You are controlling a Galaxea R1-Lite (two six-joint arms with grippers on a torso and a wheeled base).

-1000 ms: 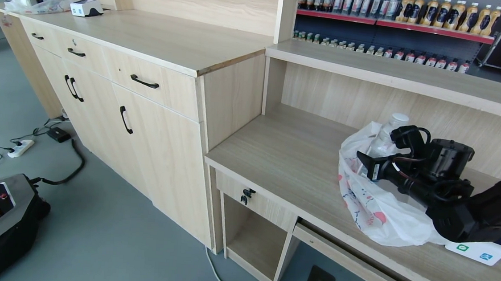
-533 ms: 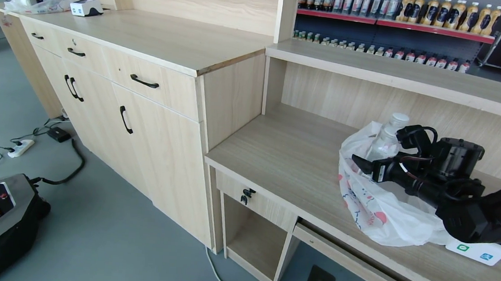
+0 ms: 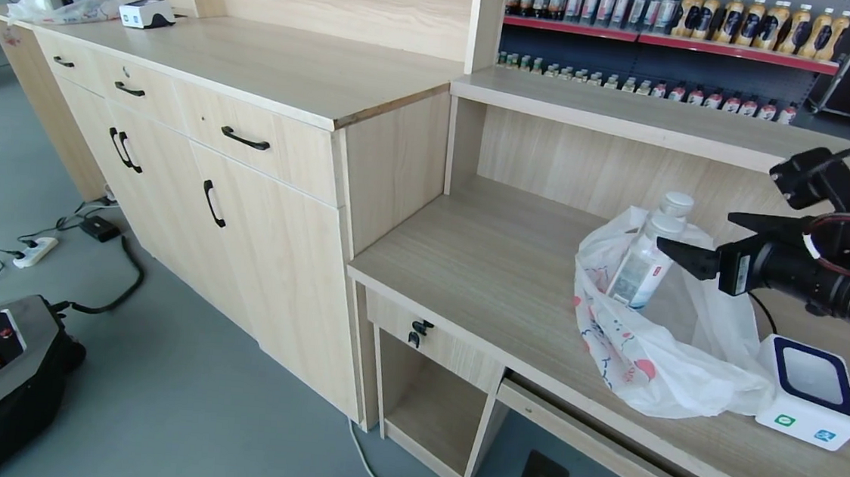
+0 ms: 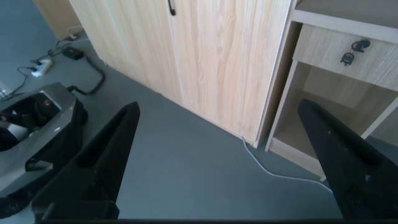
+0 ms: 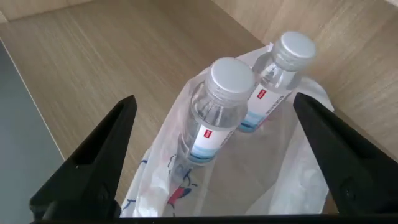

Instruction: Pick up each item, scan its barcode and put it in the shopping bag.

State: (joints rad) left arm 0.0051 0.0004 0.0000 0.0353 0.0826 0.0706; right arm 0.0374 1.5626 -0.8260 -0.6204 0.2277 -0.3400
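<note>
From the head view, the right gripper (image 3: 695, 231) has drawn up and back out of the shopping bag (image 3: 650, 362). Its fingers are spread wide and carry nothing, while a second ago it hung low over the bag's mouth. Two bottles (image 3: 641, 267) now stand inside the bag, so that drop looks finished, and the scanner (image 3: 811, 390), just beside the bag, is uncovered again. The bag sits close to the front edge of the bench (image 3: 498, 267) with the back panel (image 3: 553, 157) just behind it. The bare bench on the robot's left gives the widest room. In the left wrist view, the left gripper (image 4: 217, 107) hangs wide and empty over the floor (image 4: 186, 162), near the cabinet (image 4: 211, 50) front. In the right wrist view, the right gripper (image 5: 214, 99) is splayed above both bottles (image 5: 211, 124). They seem to lean together, though the bag's film blurs their bases.
</note>
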